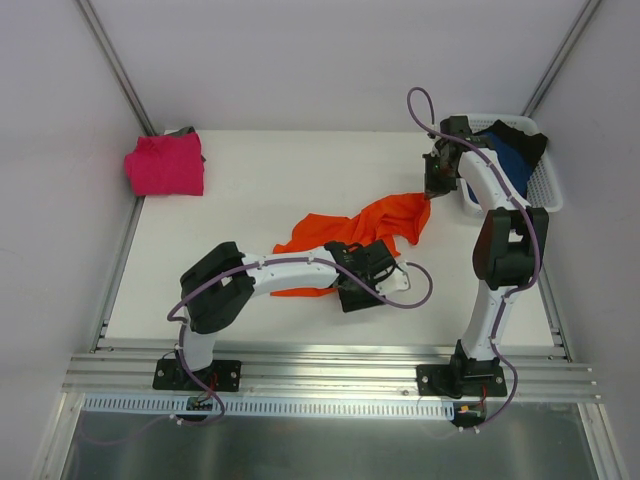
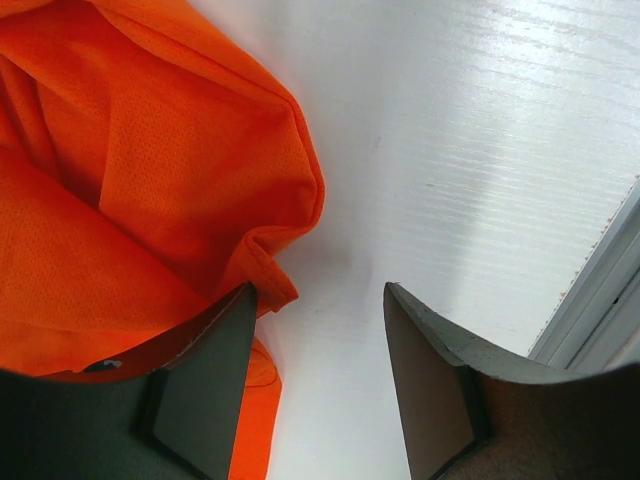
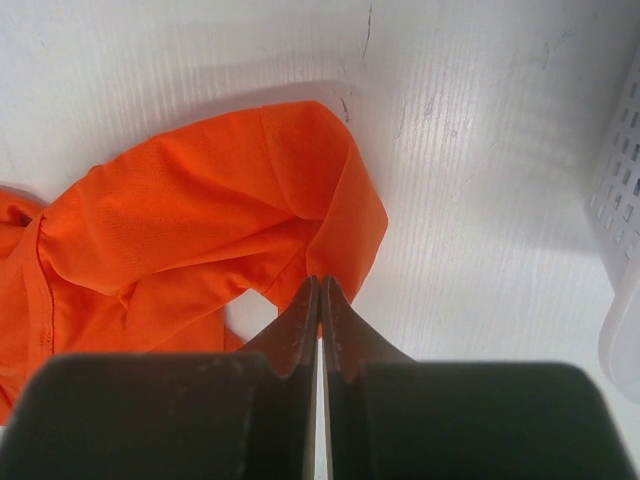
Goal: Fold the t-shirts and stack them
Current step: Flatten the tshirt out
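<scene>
A folded pink t-shirt point(image 1: 165, 167) lies in the upper left corner of the white worktop point(image 1: 260, 190), well apart from both arms. Toward the middle of the top view the orange t-shirt point(image 1: 345, 228) lies crumpled and stretched out toward the right. The left fingers point(image 2: 215, 370) stand open just below it. In the left wrist view a rumpled hem of the orange cloth point(image 2: 150, 200) sits against the left-hand finger, and a corner of it pokes into the gap between the two. Further right, the right fingers point(image 3: 300, 330) are pressed together and pinch the edge of the shirt's right end point(image 3: 330, 230), with the cloth fanning out to the left of them. At the upper right a white mesh basket point(image 1: 545, 190) holds a dark blue t-shirt point(image 1: 510, 158) and a black t-shirt point(image 1: 525, 133), just behind the right arm's wrist.
</scene>
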